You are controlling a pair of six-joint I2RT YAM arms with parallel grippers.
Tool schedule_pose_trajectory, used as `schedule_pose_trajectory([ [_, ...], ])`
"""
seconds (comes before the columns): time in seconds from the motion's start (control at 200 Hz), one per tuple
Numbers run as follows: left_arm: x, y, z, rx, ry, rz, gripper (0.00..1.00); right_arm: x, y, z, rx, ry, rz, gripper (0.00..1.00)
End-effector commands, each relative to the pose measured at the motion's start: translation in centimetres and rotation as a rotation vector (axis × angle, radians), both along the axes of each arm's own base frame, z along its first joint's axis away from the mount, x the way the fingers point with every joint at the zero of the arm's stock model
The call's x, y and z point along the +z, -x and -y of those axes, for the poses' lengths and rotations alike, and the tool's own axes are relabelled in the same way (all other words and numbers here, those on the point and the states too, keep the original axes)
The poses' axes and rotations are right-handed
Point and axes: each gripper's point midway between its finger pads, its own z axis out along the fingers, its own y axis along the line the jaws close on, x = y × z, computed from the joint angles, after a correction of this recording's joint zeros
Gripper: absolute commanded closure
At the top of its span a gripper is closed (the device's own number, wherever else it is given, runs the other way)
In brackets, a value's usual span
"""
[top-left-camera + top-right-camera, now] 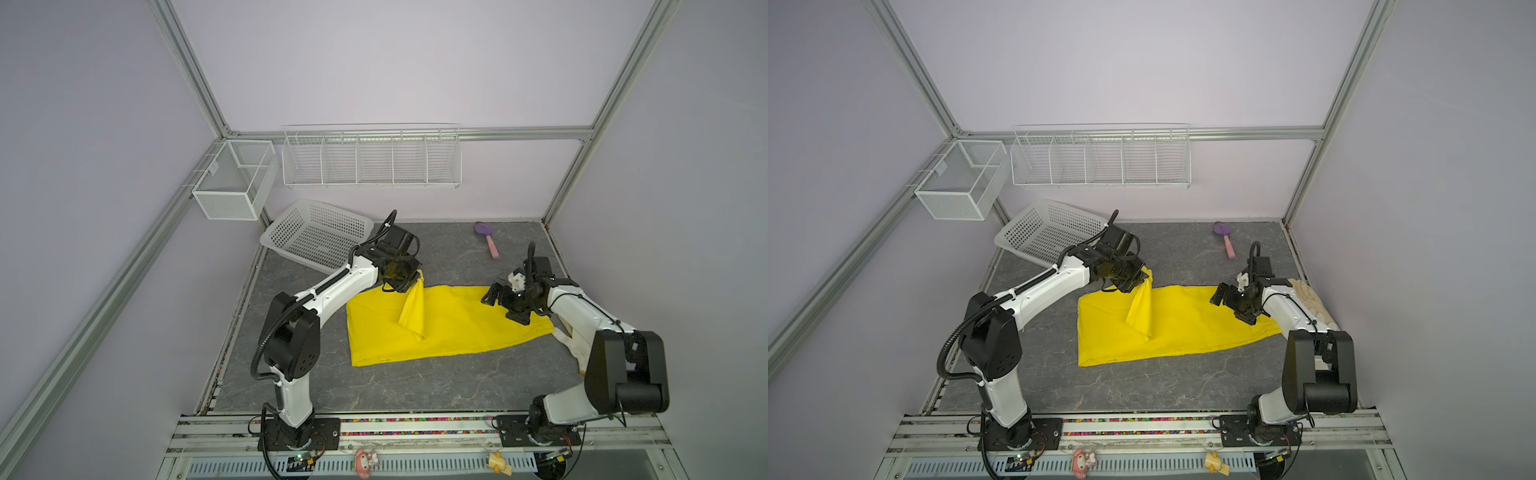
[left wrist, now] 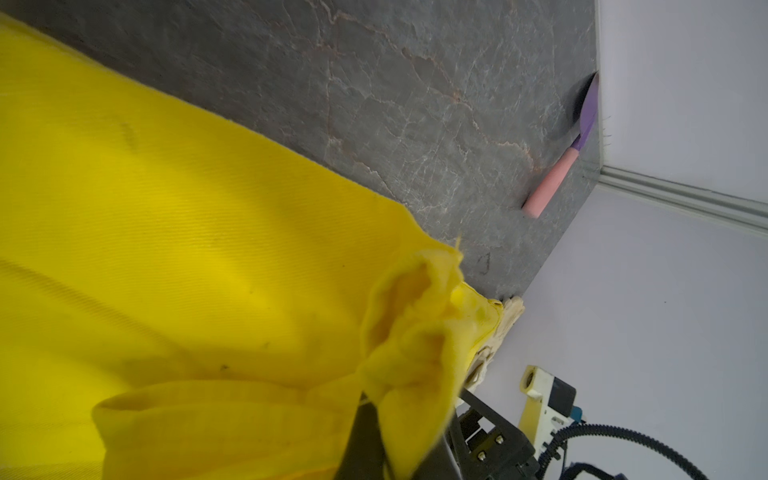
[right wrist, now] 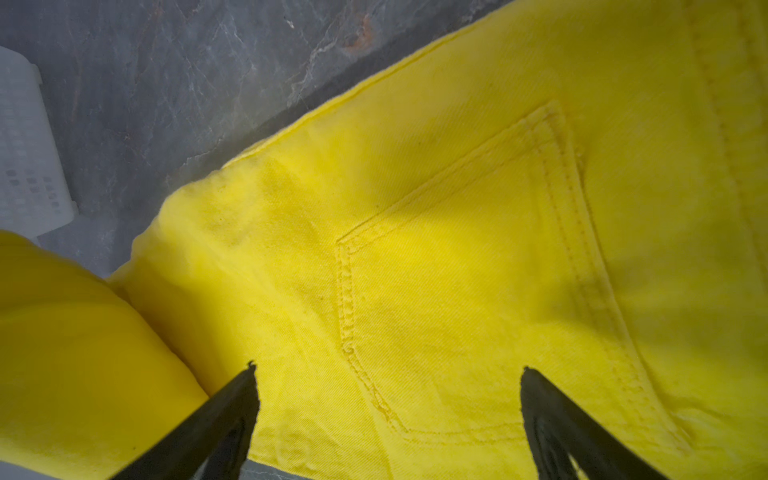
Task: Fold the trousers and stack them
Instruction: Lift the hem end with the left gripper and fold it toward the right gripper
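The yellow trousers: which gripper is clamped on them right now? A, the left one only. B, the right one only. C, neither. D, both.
A: the left gripper is shut on a raised fold of the trousers, while the right gripper stands open, gripping nothing.

Look at the left gripper (image 1: 410, 286): its tips are swallowed by the raised pinch of the trousers (image 1: 449, 328) in both top views, and from the left wrist bunched cloth sits between the two dark fingers (image 2: 365, 440). In a top view the right arm covers one end of the trousers and most of the cream gloves (image 1: 575, 345). From the right wrist, the right gripper (image 3: 388, 368) is cropped at the frame edge, the white basket (image 3: 29, 166) a blurred, cut-off corner. The purple-and-pink tool (image 1: 487, 241) shows larger from the left wrist than in the top views.
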Motion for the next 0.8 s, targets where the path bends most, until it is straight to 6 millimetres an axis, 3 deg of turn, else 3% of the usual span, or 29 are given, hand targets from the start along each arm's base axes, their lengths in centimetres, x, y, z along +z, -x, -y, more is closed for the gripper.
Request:
schedule_pose_trajectory([
  [0.0,-0.7,-0.2,2.1,-0.060,0.028,-0.011,1.00,0.2,0.3,-0.3,0.023,-0.015,0.018,0.01],
  [0.2,-2.3,0.9,5.2,-0.190,0.055,-0.048,1.00,0.1,0.5,-0.2,0.024,-0.012,0.014,0.01],
  [0.48,-4.5,1.1,6.6,-0.225,0.061,-0.064,1.00,-0.2,0.5,-0.1,0.021,-0.013,0.006,0.01],
  [0.59,-5.2,1.0,7.4,-0.236,0.074,-0.065,0.76,-0.3,0.5,-0.1,0.021,-0.012,0.003,0.01],
  [0.67,-4.5,0.7,7.8,-0.253,0.069,-0.038,0.60,0.0,0.6,0.0,0.025,-0.004,0.007,0.01],
  [0.795,-2.2,-0.1,8.1,-0.270,0.072,0.037,0.50,0.9,0.5,0.2,0.032,0.012,0.025,0.01],
])
